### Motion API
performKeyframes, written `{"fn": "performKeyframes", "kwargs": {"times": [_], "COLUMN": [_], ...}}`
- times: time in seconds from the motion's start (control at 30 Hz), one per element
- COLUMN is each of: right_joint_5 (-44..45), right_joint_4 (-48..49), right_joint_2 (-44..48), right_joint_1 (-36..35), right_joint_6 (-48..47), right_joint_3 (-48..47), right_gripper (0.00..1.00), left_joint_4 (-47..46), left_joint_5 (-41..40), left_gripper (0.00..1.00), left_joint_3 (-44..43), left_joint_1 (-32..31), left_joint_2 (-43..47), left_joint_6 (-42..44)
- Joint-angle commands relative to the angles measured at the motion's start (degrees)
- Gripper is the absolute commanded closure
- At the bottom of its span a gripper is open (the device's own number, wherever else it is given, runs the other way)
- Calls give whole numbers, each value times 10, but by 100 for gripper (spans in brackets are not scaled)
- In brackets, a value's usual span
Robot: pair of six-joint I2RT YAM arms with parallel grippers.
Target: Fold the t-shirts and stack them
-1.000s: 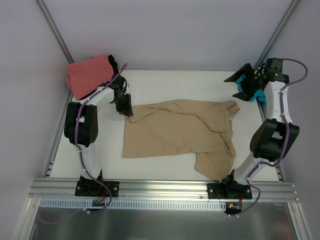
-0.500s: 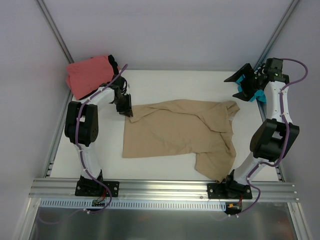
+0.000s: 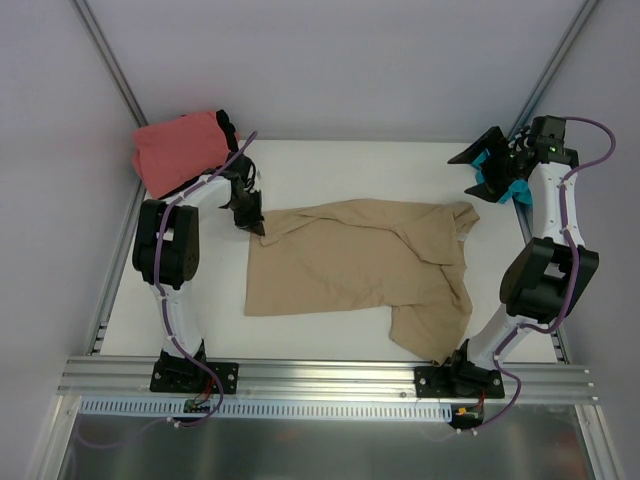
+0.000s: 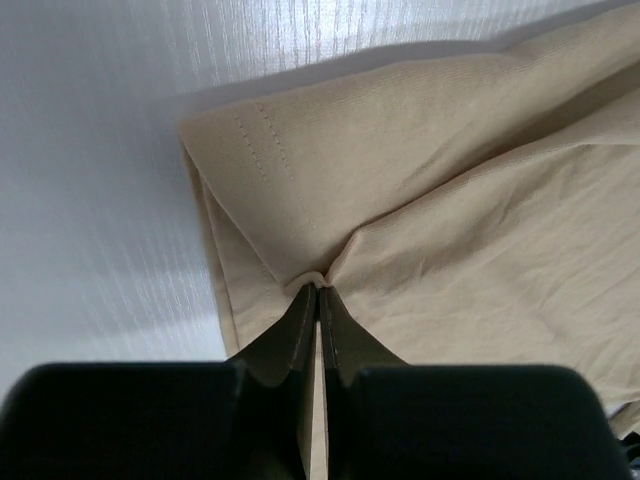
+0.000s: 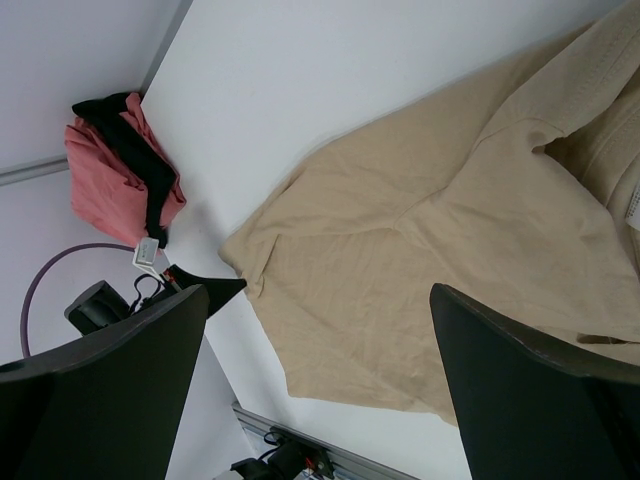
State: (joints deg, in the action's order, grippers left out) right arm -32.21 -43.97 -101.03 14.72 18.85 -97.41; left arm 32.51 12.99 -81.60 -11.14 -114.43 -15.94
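A tan t-shirt [image 3: 360, 265] lies spread and rumpled across the middle of the white table [image 3: 340, 165]. My left gripper [image 3: 258, 226] is down at the shirt's far-left corner and shut on a pinch of the tan cloth [image 4: 450, 200]. In the left wrist view the left gripper [image 4: 319, 290] has a small fold bunched at its tips. My right gripper [image 3: 480, 170] hangs open and empty above the far right corner, away from the shirt. A folded coral-pink t-shirt [image 3: 178, 150] sits at the far left corner with a black one [image 3: 227, 127] against it.
Teal cloth [image 3: 497, 162] shows partly behind the right gripper at the far right corner. An aluminium rail [image 3: 330, 375] runs along the near edge. Grey walls and slanted frame posts [image 3: 110, 70] close in the table. One sleeve [image 3: 435, 330] of the tan shirt reaches the near edge.
The left gripper's jaws have closed on the tan shirt's corner. The left wrist has shifted slightly. The right arm and the shirt have not moved.
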Motion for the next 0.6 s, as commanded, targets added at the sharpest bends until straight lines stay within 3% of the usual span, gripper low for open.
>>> {"fn": "performKeyframes", "kwargs": {"times": [0.0,0.57], "right_joint_5": [-15,-24], "right_joint_4": [5,16], "right_joint_2": [9,1], "right_joint_1": [-4,-4], "right_joint_6": [0,3], "right_joint_3": [-13,-5], "right_gripper": [1,0], "left_joint_4": [-8,9], "left_joint_5": [6,-67], "left_gripper": [100,100], "left_joint_3": [0,-190], "left_joint_1": [4,2], "left_joint_2": [4,6], "left_joint_6": [2,-8]}}
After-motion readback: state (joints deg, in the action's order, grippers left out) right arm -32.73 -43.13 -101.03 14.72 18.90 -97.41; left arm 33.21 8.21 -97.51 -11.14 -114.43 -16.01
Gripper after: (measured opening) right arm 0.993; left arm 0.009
